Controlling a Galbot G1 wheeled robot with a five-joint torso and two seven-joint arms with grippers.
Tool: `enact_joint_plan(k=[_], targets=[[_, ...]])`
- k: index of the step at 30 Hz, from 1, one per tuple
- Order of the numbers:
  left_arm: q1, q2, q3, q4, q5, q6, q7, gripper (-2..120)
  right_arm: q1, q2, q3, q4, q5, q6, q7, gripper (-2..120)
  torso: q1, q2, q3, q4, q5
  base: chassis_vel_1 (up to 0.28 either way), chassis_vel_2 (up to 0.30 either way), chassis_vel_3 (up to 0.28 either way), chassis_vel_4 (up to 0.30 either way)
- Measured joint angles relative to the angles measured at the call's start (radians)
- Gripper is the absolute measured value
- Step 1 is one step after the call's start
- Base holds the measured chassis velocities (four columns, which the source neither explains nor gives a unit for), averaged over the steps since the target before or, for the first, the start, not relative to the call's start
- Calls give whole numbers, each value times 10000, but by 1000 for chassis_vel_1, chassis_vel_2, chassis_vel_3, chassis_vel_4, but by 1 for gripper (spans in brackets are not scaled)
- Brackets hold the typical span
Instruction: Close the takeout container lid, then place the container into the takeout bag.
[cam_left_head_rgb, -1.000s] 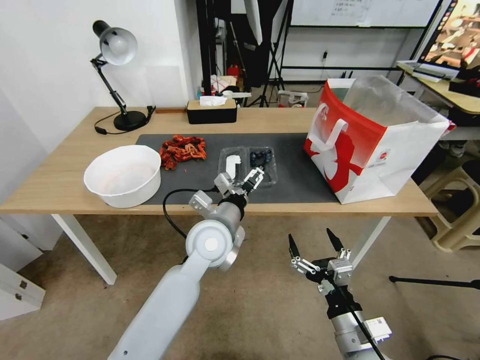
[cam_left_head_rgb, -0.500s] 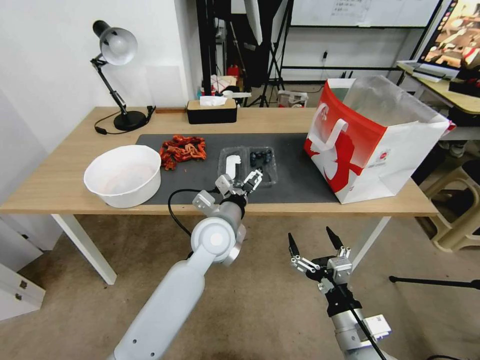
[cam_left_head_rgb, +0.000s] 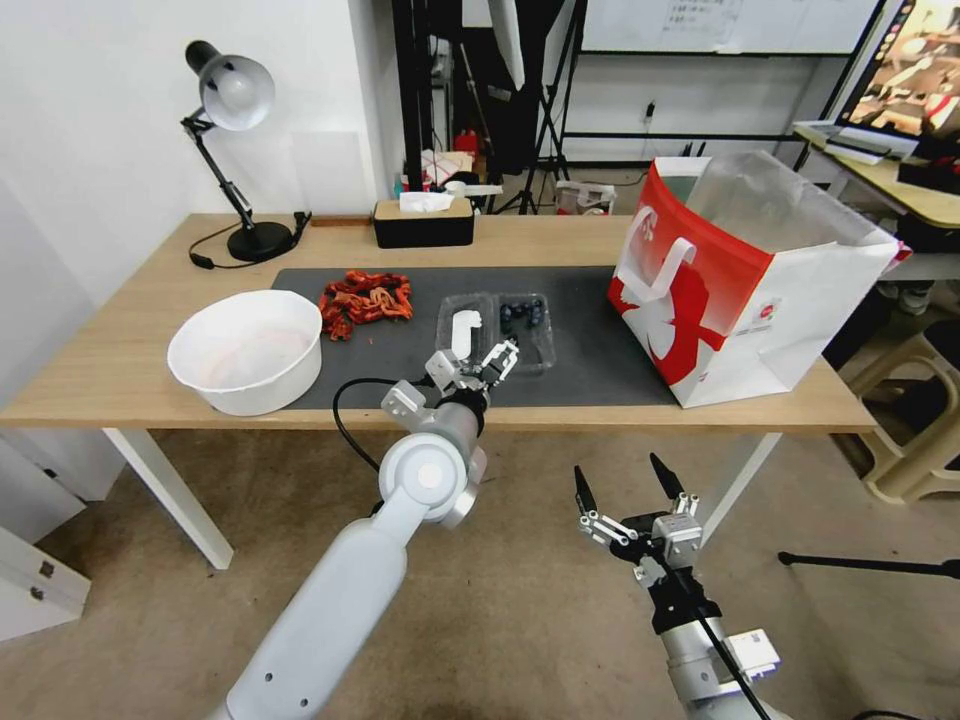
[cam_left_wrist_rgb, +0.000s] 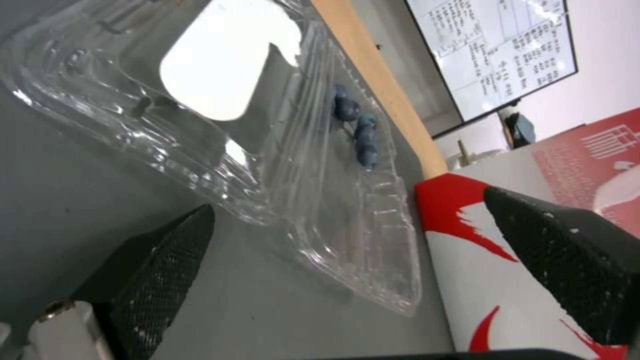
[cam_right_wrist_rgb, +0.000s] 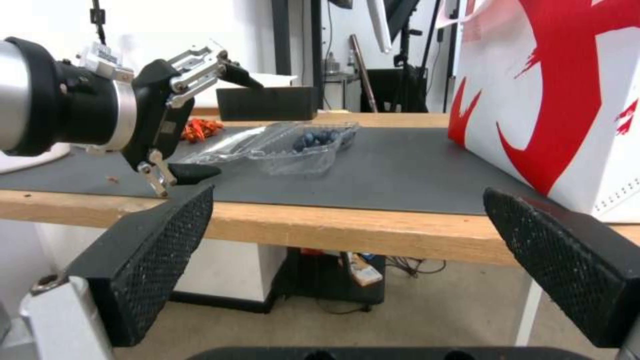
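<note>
The takeout container (cam_left_head_rgb: 497, 330) lies open on the dark mat, its two clear halves side by side. The lid (cam_left_head_rgb: 465, 328) with its white sticker (cam_left_wrist_rgb: 220, 65) is the left half; blue berries (cam_left_head_rgb: 524, 315) sit in the right half. My left gripper (cam_left_head_rgb: 475, 358) hovers open at the container's near edge, one finger on each side of the hinge line, touching nothing. The same container (cam_left_wrist_rgb: 267, 125) spreads between its fingers in the left wrist view. The takeout bag (cam_left_head_rgb: 745, 280) stands open at the table's right end. My right gripper (cam_left_head_rgb: 620, 475) waits open below the table's front edge.
A big white bowl (cam_left_head_rgb: 245, 350) stands at the left front, with red crayfish (cam_left_head_rgb: 365, 297) beside it on the mat. A desk lamp (cam_left_head_rgb: 235, 100) and a tissue box (cam_left_head_rgb: 422, 222) are at the back. The wooden table edge (cam_right_wrist_rgb: 333, 230) runs just ahead of the right gripper.
My left gripper has sunk lower and edged a little back and to the left, closer over the container's near edge. The right arm has barely moved.
</note>
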Motion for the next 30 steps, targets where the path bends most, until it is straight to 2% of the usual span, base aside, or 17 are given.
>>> enact_joint_plan(k=[12, 30], targets=[[-21, -61, -45, 158, 17, -60, 14, 100, 10, -22, -44, -58, -31, 0, -13, 100, -2, 1, -1, 0, -1, 0, 0, 0, 0], [-9, -168, -217, 290, -285, -789, 517, 100, -62, 151, -210, -222, -224, 42, -72, 100, 0, 0, 0, 1, 0, 0, 0, 0, 0]])
